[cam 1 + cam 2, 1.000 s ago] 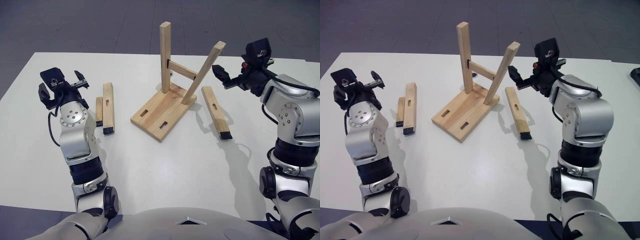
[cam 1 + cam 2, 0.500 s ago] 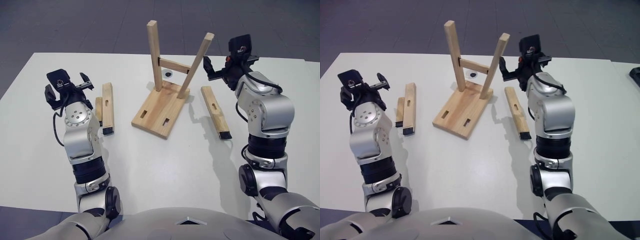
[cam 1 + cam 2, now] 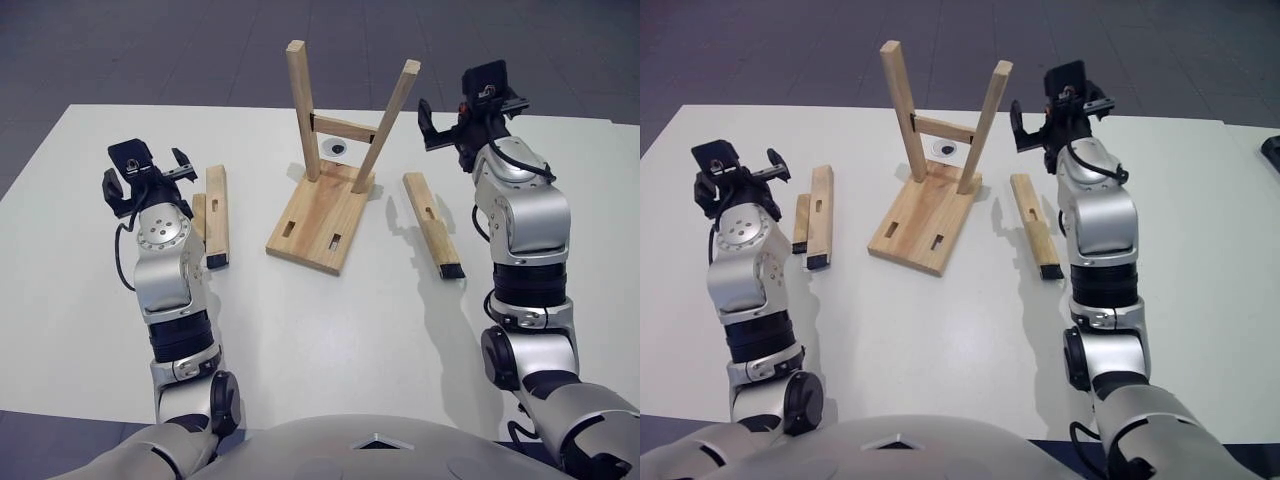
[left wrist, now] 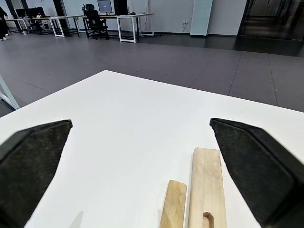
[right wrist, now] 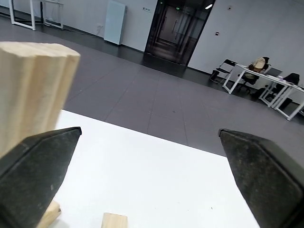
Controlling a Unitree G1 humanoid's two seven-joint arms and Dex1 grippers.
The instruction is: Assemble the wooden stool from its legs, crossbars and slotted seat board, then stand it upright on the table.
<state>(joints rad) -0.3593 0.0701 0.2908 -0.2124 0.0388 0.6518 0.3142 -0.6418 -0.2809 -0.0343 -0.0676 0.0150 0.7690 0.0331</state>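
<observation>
The pale wooden slotted seat board [image 3: 310,225] has been turned on the white counter [image 3: 330,330]. Its leaning wooden leg [image 3: 385,125], just beside the right tool [image 3: 468,105], has been brought nearer upright. The left tool [image 3: 148,178] has been shifted slightly toward the loose wooden pieces [image 3: 215,215] beside it.

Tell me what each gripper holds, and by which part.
Nothing. The left gripper and the right gripper are both open and empty.

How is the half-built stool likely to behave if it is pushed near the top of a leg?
Probably top-heavy: both legs stand tall at the far end of the flat seat board, so a high push may tip or slide it. The right leg leans, joined by one crossbar, so the joints may be loose. The wood looks stiff, probably light.
</observation>
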